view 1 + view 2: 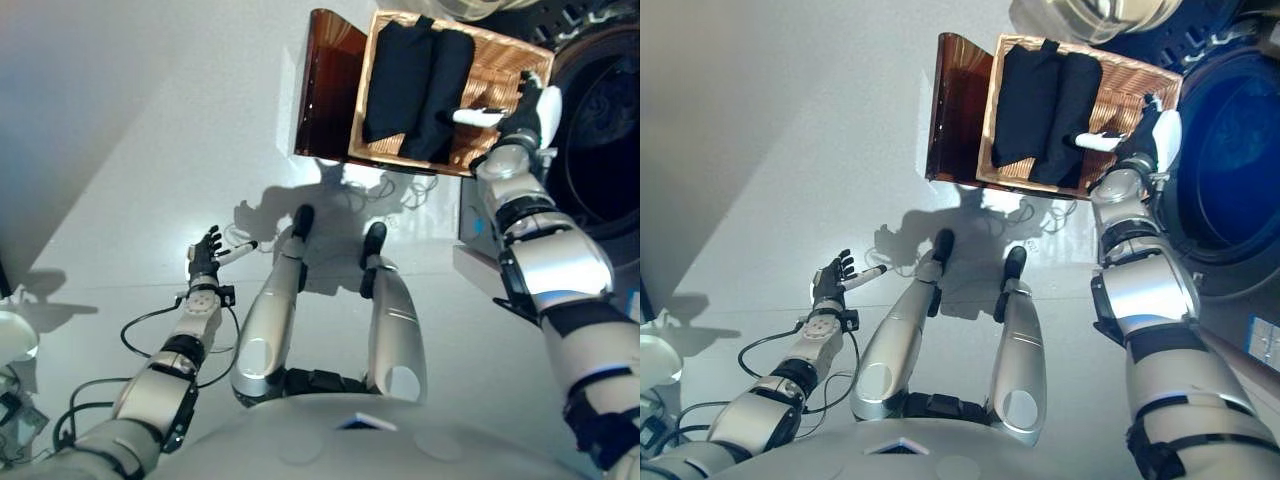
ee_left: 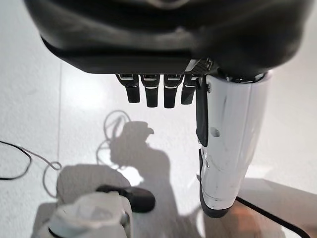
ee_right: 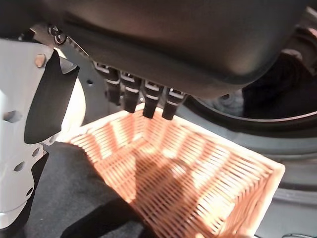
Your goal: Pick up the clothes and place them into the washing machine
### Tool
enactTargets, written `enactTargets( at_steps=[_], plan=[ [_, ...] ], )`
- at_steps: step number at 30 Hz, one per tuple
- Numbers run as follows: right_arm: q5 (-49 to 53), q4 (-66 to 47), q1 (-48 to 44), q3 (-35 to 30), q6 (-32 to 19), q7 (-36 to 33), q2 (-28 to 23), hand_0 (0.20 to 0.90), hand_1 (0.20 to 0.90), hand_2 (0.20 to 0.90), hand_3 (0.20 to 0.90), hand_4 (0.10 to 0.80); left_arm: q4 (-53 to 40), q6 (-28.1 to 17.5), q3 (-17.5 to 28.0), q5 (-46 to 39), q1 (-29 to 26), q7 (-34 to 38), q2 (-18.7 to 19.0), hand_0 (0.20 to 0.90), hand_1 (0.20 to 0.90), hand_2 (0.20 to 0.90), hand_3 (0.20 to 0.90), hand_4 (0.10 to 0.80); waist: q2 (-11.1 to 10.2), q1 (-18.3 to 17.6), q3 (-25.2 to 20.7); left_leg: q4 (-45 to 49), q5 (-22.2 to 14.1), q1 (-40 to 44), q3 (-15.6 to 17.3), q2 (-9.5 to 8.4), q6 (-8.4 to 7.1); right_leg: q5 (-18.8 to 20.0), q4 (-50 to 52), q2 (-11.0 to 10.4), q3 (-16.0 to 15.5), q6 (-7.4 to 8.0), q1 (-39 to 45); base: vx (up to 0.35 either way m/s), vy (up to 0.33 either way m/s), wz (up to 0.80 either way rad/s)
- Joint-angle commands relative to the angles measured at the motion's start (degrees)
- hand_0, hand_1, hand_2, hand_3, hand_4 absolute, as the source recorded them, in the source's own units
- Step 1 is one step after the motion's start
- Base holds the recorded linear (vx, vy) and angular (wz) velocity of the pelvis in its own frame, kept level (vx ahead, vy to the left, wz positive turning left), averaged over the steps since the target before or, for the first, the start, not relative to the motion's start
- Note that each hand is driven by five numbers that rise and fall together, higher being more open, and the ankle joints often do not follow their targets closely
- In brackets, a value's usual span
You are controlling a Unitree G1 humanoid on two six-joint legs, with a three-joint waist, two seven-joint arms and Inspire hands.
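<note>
Two dark folded clothes (image 1: 415, 80) lie side by side in the left half of a wicker basket (image 1: 500, 60). My right hand (image 1: 527, 108) hovers over the basket's bare right half, fingers straight and holding nothing, its white thumb pointing toward the clothes. The right wrist view shows the same open right hand (image 3: 198, 39) above the basket weave (image 3: 198, 173), with the dark cloth (image 3: 74, 198) beside the thumb. The washing machine's round opening (image 1: 605, 130) lies just right of the basket. My left hand (image 1: 207, 255) hangs low over the floor at the left, open and empty.
The basket rests on a brown wooden stand (image 1: 325, 80). Pale glossy floor (image 1: 150, 150) spreads to the left. A pale object (image 1: 15, 340) sits at the lower left edge. The washer's front panel (image 1: 470, 225) stands close by my right forearm.
</note>
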Motion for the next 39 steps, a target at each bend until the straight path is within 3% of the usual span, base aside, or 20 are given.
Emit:
enactTargets(
  at_steps=[1,30,33,34,35,36,38,39],
  plan=[
    [1.12,1.3,-3.24,1.9,-0.21,-3.31,-5.8,0.9,0.9,0.9,0.9,0.8,-0.56,-2.49,-0.95,-0.46,3.3,2.68,2.26,0.9,0.9,0.9,0.9,0.8,2.05,0.72,-3.17,4.64,-4.18,-1.82,0.75,-2.97,-1.4,1.31,-1.8,0.84,1.04,1.42,0.94,-0.01,0.024,0.04],
    [10.48,5.6,-8.1,-2.08,-0.25,-0.5,-14.22,0.9,0.9,0.9,0.9,0.8,-5.58,-3.82,-3.51,-0.04,3.32,2.08,2.66,0.9,0.9,0.9,0.9,0.8,6.27,5.51,-3.56,2.81,-2.45,-5.84,-1.17,-6.16,-0.73,0.6,-0.49,-2.29,-0.13,1.77,-2.82,0.012,0.006,0.07],
    [12.12,6.26,-8.41,-2.62,-0.21,0.11,-15.74,0.9,0.9,0.9,0.9,0.8,-6.45,-3.98,-3.26,-0.12,3.52,1.9,3.18,0.9,0.9,0.9,0.9,0.8,6.8,6.45,-3.65,2.72,-2.22,-6.59,-1.73,-6.6,-0.79,0.12,0.22,-2.57,-0.68,1.6,-3.63,0.033,-0.025,0.08],
    [12.27,6.48,-8.38,-2.69,-0.17,0.17,-16.27,0.9,0.9,0.9,0.9,0.8,-6.67,-3.94,-3.11,-0.21,3.55,1.85,3.26,0.9,0.9,0.9,0.9,0.8,6.7,6.68,-3.98,3.03,-4.1,-6.3,-2.06,-6.74,-0.83,-1.84,0.97,-2.62,-0.45,1.77,-3.48,-0.009,-0.029,0.08],
    [12.28,6.47,-8.41,-2.75,-0.2,0.18,-16.32,0.9,0.9,0.9,0.9,0.8,-6.75,-3.95,-3.13,-0.21,3.51,1.85,3.29,0.9,0.9,0.9,0.9,0.8,6.91,6.69,-3.67,2.91,-2.22,-7.08,-1.83,-6.72,-0.83,-0.05,0.62,-2.72,-0.84,1.56,-4.1,0.108,-0.055,0.22],
    [12.64,6.36,-8.5,-2.74,-0.21,0.42,-16.89,0.9,0.9,0.9,0.9,0.8,-7.44,-4.04,-3.02,-0.33,3.67,1.83,3.48,0.9,0.9,0.9,0.9,0.8,6.84,7.02,-4.09,3.04,-3.88,-7.03,-2.31,-6.9,-0.87,-1.9,1.41,-2.78,-0.61,1.8,-4.22,0.001,-0.022,0.38],
    [12.76,6.12,-8.37,-2.58,-0.26,0.73,-17.4,0.9,0.9,0.9,0.9,0.8,-8.15,-4.09,-2.99,-0.35,4.03,1.61,3.54,0.9,0.9,0.9,0.9,0.8,6.9,7.44,-4.14,2.94,-3.67,-7.44,-2.54,-7.04,-0.92,-2.03,1.63,-2.91,-0.83,1.87,-4.44,0.0,-0.02,0.37],
    [12.77,6.08,-8.37,-2.65,-0.27,0.71,-17.42,0.9,0.9,0.9,0.9,0.8,-8.23,-4.09,-2.99,-0.35,4.02,1.62,3.58,0.9,0.9,0.9,0.9,0.8,7.14,7.47,-3.82,2.78,-1.79,-8.15,-2.32,-6.98,-0.93,-0.23,1.25,-2.98,-1.23,1.65,-4.99,-0.005,-0.006,0.23]
  ],
)
